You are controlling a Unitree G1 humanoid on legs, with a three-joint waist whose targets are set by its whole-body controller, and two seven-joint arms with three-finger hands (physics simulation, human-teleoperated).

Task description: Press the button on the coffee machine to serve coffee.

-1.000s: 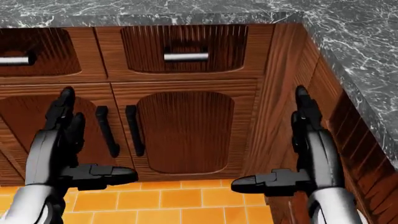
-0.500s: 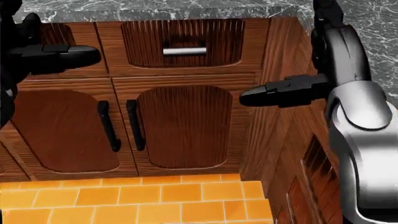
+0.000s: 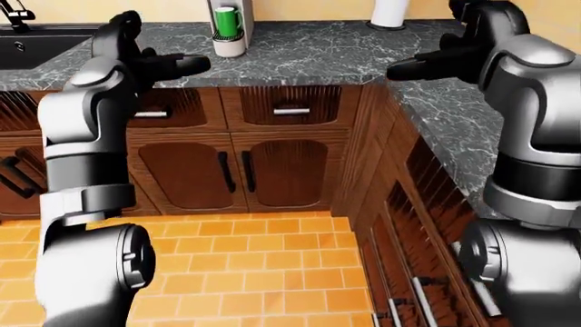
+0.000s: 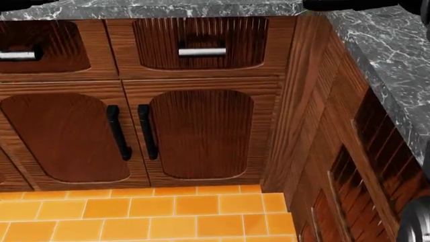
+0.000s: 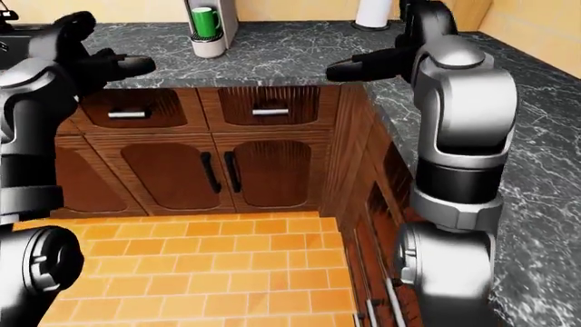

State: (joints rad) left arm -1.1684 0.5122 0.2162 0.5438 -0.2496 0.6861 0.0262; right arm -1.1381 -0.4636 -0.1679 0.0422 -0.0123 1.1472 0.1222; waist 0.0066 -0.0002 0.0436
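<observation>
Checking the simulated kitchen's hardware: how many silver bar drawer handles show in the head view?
2: one silver bar drawer handle at the top centre, another cut off by the left edge. More may lie outside the view.

left hand (image 3: 150,58): raised, fingers open | right hand (image 3: 463,48): raised, fingers open, empty

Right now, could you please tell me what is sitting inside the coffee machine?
A green mug stands in the coffee machine, on its white base, in the left-eye view. The frame cuts off the machine's top, so its button is out of sight, and the mug's contents cannot be seen.
</observation>
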